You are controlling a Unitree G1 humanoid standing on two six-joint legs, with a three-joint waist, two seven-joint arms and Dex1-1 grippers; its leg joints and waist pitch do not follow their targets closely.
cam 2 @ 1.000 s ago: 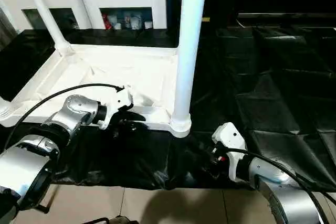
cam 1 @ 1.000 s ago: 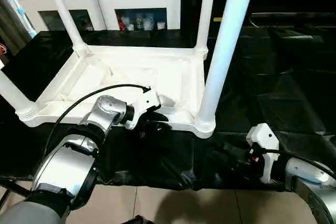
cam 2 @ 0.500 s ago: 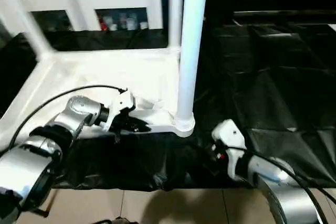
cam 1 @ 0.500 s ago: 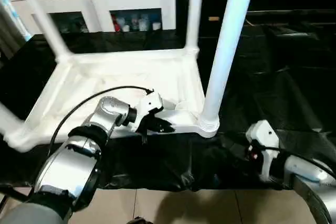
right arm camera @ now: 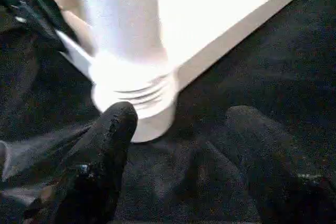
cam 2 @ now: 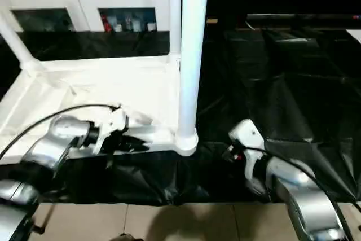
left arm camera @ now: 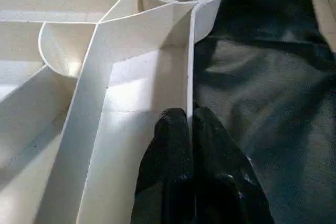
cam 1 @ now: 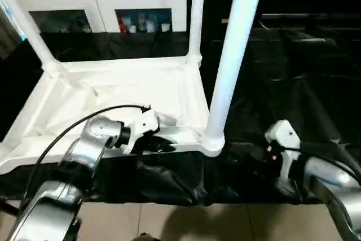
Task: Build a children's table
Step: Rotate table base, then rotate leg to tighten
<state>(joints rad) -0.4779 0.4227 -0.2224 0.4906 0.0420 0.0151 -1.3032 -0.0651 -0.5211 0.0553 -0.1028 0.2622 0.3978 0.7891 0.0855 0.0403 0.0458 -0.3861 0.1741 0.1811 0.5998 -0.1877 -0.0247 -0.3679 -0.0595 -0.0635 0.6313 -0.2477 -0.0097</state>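
Note:
The children's table [cam 1: 113, 91] lies upside down on black sheeting, and four white legs stand up from its corner sockets. The nearest leg [cam 1: 231, 55] rises from the front right socket [cam 1: 211, 139]. My left gripper [cam 1: 161, 144] is at the front rim just left of that socket. In the left wrist view its two black fingers [left arm camera: 173, 129] are shut on the thin rim wall [left arm camera: 189, 77], one on each side. My right gripper [right arm camera: 184, 116] is open and low on the sheeting just right of the socket [right arm camera: 131, 103], holding nothing.
A white cabinet [cam 1: 101, 4] with glass doors stands behind the table. Black sheeting [cam 1: 293, 71] covers the work surface and folds over its front edge. Pale tiled floor [cam 1: 169, 224] lies below that edge. A black cable [cam 1: 84, 119] loops over my left forearm.
My left gripper's fingers have closed onto the table's front rim. The table has shifted left and toward the front edge of the work surface. The right gripper stays open beside the corner socket.

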